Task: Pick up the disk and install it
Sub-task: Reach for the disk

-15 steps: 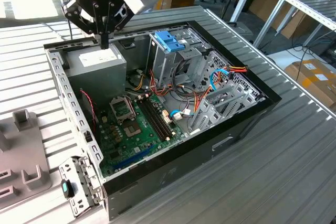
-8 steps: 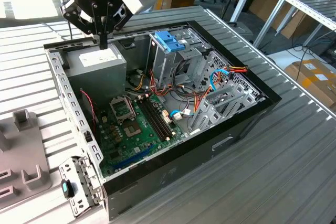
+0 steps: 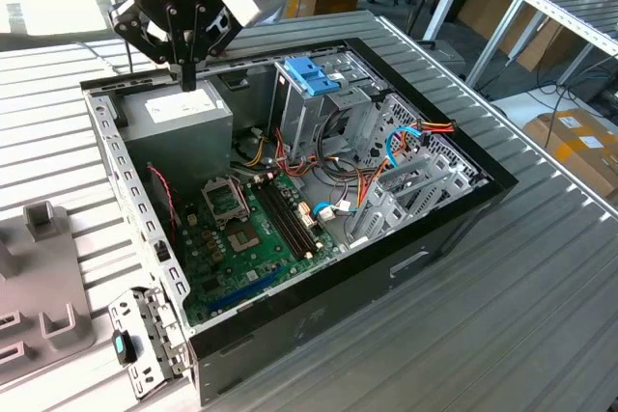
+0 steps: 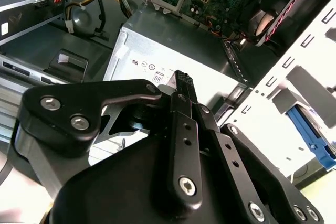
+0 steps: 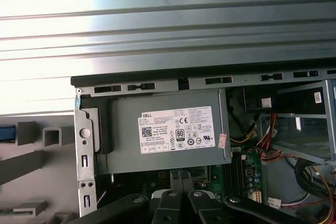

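Observation:
My gripper (image 3: pixel 183 74) hangs over the back left corner of the open computer case (image 3: pixel 406 267), just above the grey power-supply box (image 3: pixel 183 118). Its black fingers (image 4: pixel 181 82) are pressed together with nothing between them. The box's white sticker (image 5: pixel 177 129) lies right under the gripper in the first wrist view. I cannot make out the disk as a whole. A strip of blue plastic (image 4: pixel 314 136) shows past the case's perforated side wall (image 4: pixel 294 93), and I cannot tell whether it belongs to the disk.
A metal drive cage with a blue handle (image 3: pixel 314 74) stands at the case's back. The green motherboard (image 3: pixel 246 233) and loose coloured cables (image 3: pixel 372 176) fill the floor. A grey fixture (image 3: pixel 39 277) sits left of the case on the ribbed table (image 3: pixel 502 325).

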### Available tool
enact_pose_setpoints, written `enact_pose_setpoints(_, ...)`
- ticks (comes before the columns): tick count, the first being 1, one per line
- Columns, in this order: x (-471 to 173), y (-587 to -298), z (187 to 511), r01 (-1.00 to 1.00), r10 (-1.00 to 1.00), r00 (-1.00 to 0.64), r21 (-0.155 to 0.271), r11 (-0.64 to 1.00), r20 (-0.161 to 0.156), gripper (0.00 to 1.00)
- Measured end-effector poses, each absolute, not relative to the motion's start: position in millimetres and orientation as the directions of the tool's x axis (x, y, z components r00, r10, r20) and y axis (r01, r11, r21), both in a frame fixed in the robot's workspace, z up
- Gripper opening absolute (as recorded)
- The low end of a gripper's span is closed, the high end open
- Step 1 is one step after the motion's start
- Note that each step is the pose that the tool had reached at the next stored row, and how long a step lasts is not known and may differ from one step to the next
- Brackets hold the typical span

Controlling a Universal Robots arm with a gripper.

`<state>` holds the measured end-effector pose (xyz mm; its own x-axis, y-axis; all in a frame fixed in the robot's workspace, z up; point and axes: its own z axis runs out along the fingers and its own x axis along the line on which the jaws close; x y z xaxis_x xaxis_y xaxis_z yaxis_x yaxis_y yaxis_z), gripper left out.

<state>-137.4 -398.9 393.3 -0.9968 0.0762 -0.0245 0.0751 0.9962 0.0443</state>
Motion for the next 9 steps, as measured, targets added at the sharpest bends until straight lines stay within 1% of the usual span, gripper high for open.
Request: enact_pose_setpoints(9, -140.1, -398.9, 393.3, 0.075, 0.076, -0.997, 0.044, 0.996, -0.024, 0.11)
